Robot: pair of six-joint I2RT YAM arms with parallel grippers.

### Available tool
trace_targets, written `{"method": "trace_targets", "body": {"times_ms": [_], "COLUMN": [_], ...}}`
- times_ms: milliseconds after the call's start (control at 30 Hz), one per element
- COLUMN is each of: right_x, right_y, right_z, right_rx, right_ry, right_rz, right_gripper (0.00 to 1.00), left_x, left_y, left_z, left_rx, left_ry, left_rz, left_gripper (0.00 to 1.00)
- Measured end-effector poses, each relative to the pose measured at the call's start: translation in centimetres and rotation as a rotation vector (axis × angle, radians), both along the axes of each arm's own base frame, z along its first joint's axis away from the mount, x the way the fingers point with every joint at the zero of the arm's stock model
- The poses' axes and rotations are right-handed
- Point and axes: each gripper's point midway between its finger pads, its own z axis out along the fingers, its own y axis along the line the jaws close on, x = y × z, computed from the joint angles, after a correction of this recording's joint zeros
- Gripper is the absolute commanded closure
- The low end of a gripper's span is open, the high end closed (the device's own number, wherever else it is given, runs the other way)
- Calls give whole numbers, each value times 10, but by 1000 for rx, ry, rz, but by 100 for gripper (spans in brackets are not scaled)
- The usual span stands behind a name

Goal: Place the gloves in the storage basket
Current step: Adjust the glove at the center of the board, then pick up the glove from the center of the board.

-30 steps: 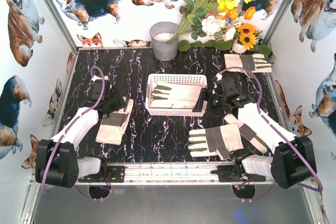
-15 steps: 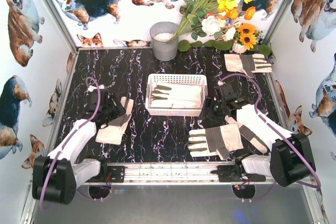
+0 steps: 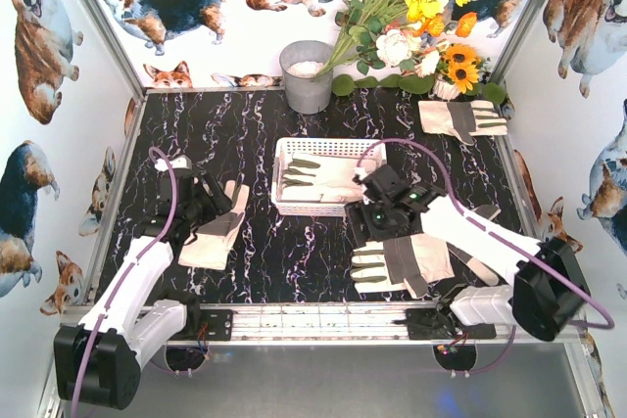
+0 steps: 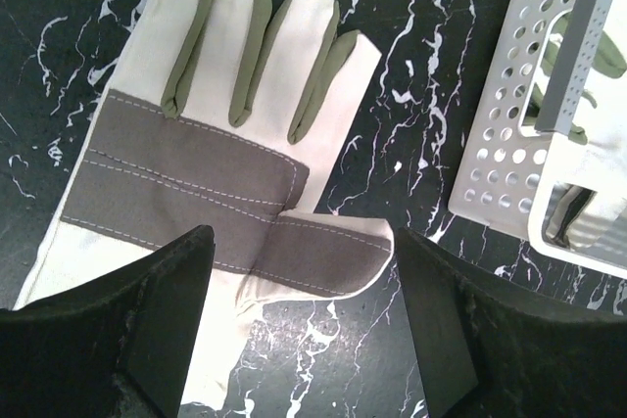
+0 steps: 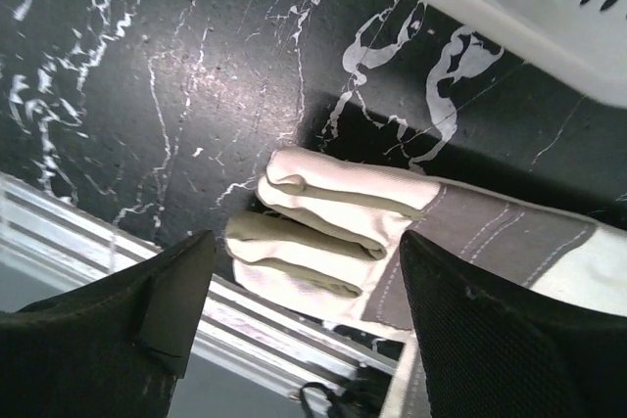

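The white storage basket (image 3: 329, 151) stands mid-table with one glove (image 3: 328, 179) lying inside. A second glove (image 3: 214, 232) lies flat to its left; my left gripper (image 3: 208, 205) hovers over it. In the left wrist view that glove (image 4: 196, 154) lies palm up, and the open gripper (image 4: 299, 310) brackets its thumb without touching. A third glove (image 3: 404, 263) lies near the front right. My right gripper (image 3: 372, 220) hangs open above its fingers (image 5: 333, 232), holding nothing. A fourth glove (image 3: 460, 116) lies at the back right.
A grey metal bucket (image 3: 308, 75) and a bunch of flowers (image 3: 411, 17) stand at the back. Another glove (image 3: 478, 259) lies partly under the right arm. The aluminium rail (image 3: 323, 320) runs along the near edge. The basket's perforated wall (image 4: 500, 134) is right of the left gripper.
My right gripper has swung left and forward, from beside the basket's right end to above the front glove's fingers. The left arm shifted slightly over its glove.
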Motion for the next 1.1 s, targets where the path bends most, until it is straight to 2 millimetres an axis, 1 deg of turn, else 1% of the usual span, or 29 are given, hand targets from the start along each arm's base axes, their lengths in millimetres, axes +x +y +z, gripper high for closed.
{"method": "trace_targets", "body": {"times_ms": [167,400,567,767,900,1000,1033,1100], "right_x": [0,-2,-4,-9,-1,3,4,5], "right_y": [7,19,16,3,7,8,9,10], "right_z": [-2,-3,-10,-29,-37,-44,-46,-50], "right_rx": [-92,-172,-210,-253,-266,-277,-279,-281], "right_ry": [-10,-25,-61,-73,-92,-94,-95,-92], "right_rz": [167,432,587,725,770,789,795,806], "right_gripper": [20,23,23,23,26,33,40,60], "left_x": [-3,-5,-9,-11,-13,-14,-15,-17], "left_y": [0,0,3,6,7,8,8,8], "left_z": [-6,-2,-3,-1,1,3,4,4], "left_rx": [-2,1,15,28,29,32,33,35], "left_ry": [14,3,10,4,-1,-8,-8,-8], "left_rz": [-2,-2,1,6,6,9,10,11], "left_gripper": [31,30,29,27,27,27,27,27]}}
